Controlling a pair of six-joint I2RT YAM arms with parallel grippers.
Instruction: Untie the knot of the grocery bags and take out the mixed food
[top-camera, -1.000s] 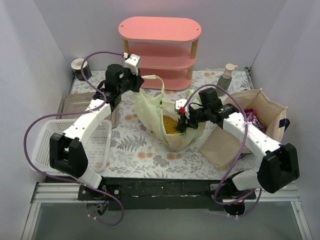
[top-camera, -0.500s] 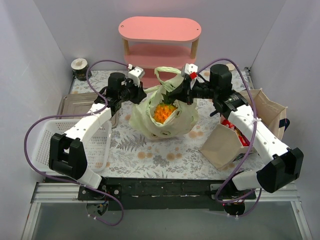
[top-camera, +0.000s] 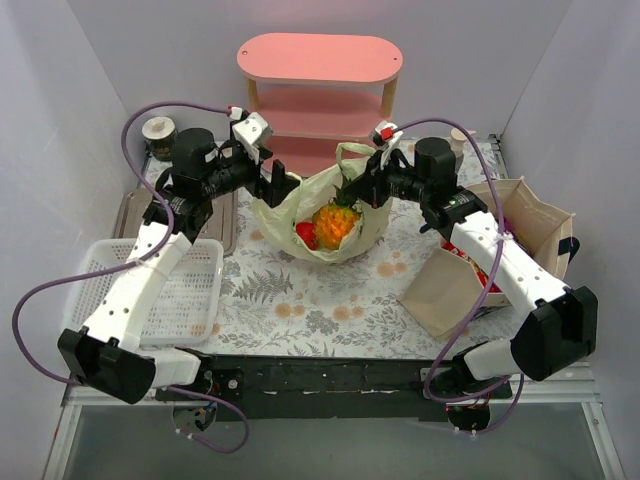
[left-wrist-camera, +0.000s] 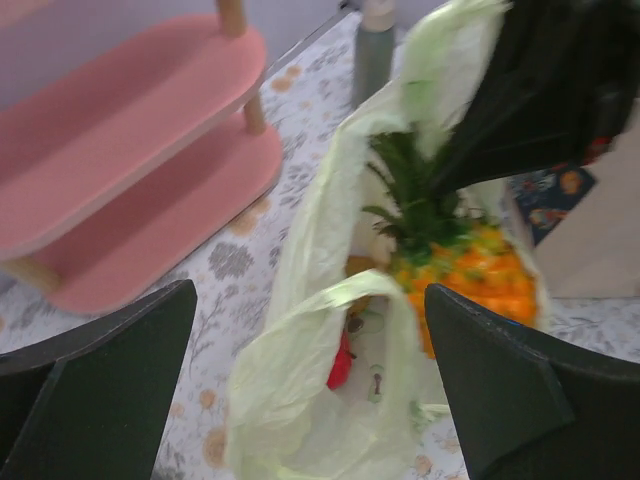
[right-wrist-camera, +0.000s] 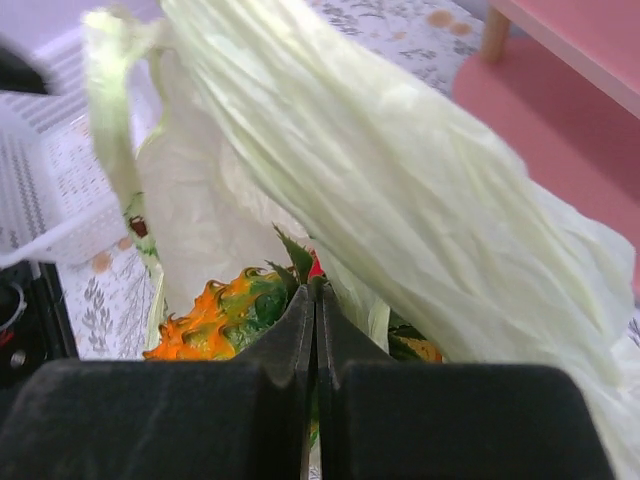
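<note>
The thin pale yellow-green plastic bag (top-camera: 283, 215) lies open on the flowered table, one loose handle loop (top-camera: 347, 152) standing up; no knot shows. Inside are a small orange pineapple (top-camera: 335, 222) and red round fruit (top-camera: 307, 235). My left gripper (top-camera: 277, 187) is open at the bag's left rim, and the film (left-wrist-camera: 290, 400) sags between its fingers untouched. My right gripper (top-camera: 368, 188) is shut on the pineapple's green leaves (right-wrist-camera: 300, 262), with the bag's film (right-wrist-camera: 400, 200) draped over it. The beige tote (top-camera: 525, 222) stands at the right and holds red packets (top-camera: 468, 253).
A pink three-tier shelf (top-camera: 320, 90) stands just behind the bag. There is a white mesh basket (top-camera: 165, 290) at the near left, with a metal tray (top-camera: 135, 208) behind it. A small dark jar (top-camera: 157, 135) sits at the far left and a bottle (top-camera: 459, 133) at the far right.
My left gripper opened, let go of the bag's rim and rose. My right gripper rose out of the bag's depth and stayed shut; the bag was lifted, then sagged open.
</note>
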